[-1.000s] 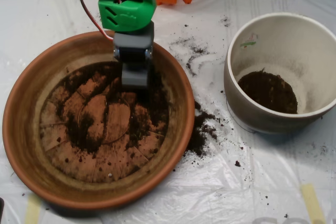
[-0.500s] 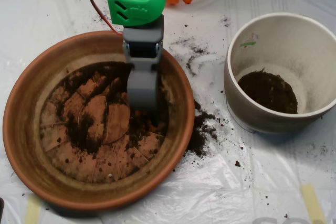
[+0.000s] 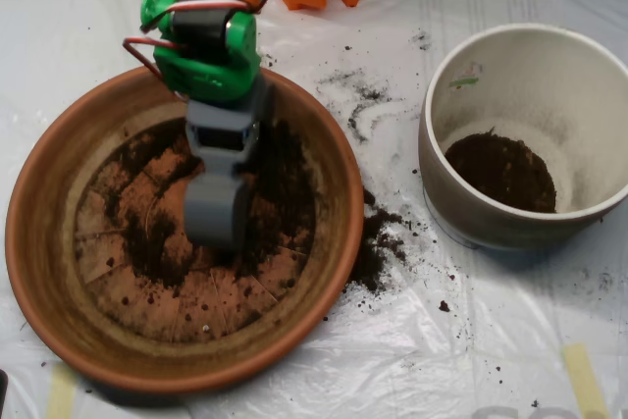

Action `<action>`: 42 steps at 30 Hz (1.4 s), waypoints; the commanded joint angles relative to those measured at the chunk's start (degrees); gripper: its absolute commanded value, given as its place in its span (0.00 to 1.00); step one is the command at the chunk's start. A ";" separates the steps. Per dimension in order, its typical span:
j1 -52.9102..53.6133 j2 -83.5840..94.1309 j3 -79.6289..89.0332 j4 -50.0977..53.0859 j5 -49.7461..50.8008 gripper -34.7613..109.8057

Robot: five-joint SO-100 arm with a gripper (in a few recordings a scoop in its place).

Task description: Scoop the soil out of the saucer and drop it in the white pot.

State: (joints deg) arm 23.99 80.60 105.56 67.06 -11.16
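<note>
The saucer (image 3: 59, 272) is sitting in the left half of the frame on a worktop (image 3: 510, 340) covered with clear plastic sheeting. The grey end effector (image 3: 216, 228) is reaching down from the upper left, hanging over the middle of the saucer's grooved floor with its tip pointing toward the bottom of the frame. Whether its two shells are apart or pressed together I cannot tell from above, as only the grey back is showing. Above it, the green arm housing (image 3: 206, 56) is overlapping the saucer's upper rim, with a red wire looping off its left side.

The soil (image 3: 285, 193) is lying in uneven dark patches across the saucer's bottom, thickest just right of the end effector and thinner on the left, with bare terracotta showing through toward the lower part. More of it is spilling over the plastic just outside the saucer's right rim, and fine specks are trailing toward the upper centre.

The white pot (image 3: 442, 164) is standing at the right of the frame, apart from the saucer, and is holding a dark round heap of soil at its bottom.
</note>
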 commanded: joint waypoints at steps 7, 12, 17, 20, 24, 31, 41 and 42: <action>1.49 -1.49 -8.09 -0.53 -0.26 0.29; 1.49 0.79 -5.54 -2.81 0.18 0.24; 0.88 2.99 -4.31 -2.11 -0.35 0.24; 0.00 4.04 -6.24 0.88 0.26 0.24; -1.76 4.22 -12.92 8.09 2.64 0.24; -7.12 6.77 -24.17 16.61 6.94 0.24; -14.50 13.10 -37.44 23.82 6.42 0.24; -15.73 14.33 -38.14 24.26 6.33 0.24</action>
State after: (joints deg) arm 10.72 85.78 73.48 89.12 -3.69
